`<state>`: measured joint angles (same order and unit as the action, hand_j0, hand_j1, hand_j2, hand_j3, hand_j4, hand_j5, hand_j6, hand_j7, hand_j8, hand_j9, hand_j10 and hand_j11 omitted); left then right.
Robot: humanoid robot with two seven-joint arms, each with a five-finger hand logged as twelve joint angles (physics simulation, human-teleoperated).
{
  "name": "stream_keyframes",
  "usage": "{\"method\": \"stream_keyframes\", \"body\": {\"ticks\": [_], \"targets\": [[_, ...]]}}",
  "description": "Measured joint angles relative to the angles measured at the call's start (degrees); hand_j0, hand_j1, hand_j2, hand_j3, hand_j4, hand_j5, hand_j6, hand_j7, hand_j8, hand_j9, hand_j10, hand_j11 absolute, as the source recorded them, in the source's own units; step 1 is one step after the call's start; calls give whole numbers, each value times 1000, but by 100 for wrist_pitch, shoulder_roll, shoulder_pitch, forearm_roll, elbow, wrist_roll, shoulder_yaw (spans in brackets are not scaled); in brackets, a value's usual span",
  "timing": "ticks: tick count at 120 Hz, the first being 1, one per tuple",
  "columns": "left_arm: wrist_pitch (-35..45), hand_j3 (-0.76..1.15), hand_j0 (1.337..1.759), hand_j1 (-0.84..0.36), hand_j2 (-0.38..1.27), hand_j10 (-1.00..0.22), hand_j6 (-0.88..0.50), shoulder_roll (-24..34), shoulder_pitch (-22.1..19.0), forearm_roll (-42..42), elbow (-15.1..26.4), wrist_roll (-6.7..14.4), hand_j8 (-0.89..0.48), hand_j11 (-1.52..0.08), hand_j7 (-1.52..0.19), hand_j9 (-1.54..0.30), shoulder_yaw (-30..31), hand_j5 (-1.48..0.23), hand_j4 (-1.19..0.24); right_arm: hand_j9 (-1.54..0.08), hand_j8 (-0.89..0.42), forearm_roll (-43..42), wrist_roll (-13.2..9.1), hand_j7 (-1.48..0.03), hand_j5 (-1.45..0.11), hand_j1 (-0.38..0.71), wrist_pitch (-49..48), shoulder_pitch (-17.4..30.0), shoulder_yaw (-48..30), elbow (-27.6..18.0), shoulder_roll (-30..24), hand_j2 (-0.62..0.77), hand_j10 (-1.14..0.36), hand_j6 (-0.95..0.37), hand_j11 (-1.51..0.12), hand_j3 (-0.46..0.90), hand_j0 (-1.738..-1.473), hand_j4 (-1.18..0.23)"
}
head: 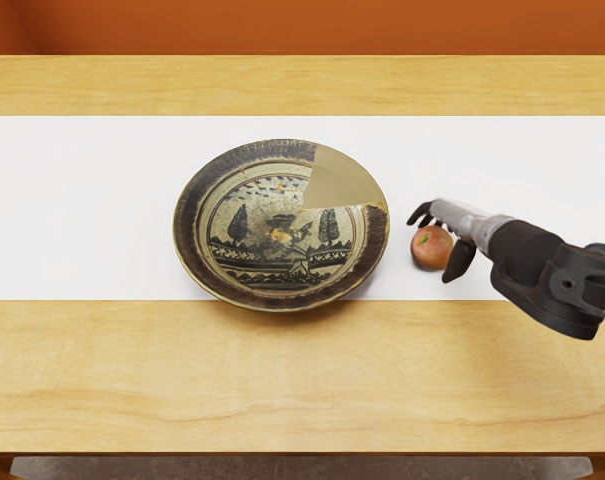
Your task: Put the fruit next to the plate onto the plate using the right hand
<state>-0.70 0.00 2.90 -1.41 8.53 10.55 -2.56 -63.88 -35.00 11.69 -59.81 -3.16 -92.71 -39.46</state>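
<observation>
Surface [102, 370] of pale wood fills the view from the left edge, with a broad white runner [82, 210] laid across it from side to side and an orange wall [302, 25] behind. No left arm anywhere on this side.

Moving along to the middle, here is the plate [187, 225]: a round dish with a dark rim, lying flat on the runner. Its near edge just reaches the runner's front border. Inside it is a painted scene with small trees, and a plain tan wedge takes up its upper right part. Nothing lies on it.

Now to the right, and here is the action. The fruit [431, 246], small, round and reddish, sits on the runner just beside the plate's right rim, apart from it and not on it. The right hand [460, 222] reaches in from the right edge and arches over the fruit. Its fingers [419, 214] are held together and curled down past the fruit's far side, the thumb [459, 262] hangs down on the near right side, and the grasp is not closed. The dark forearm [547, 275] trails off to the right edge.
</observation>
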Motion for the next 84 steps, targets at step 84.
{"method": "stream_keyframes", "body": {"ticks": [84], "targets": [[0,0,1658,349,0,0,-1,0,0,-1,0,-2,-1,0,0,0,-2,0,0,-628,-427,-115,-14,-659,-544,119,228,168,-28,424,392,-42,-521,-423,-645,-3,-1644,-624]]}}
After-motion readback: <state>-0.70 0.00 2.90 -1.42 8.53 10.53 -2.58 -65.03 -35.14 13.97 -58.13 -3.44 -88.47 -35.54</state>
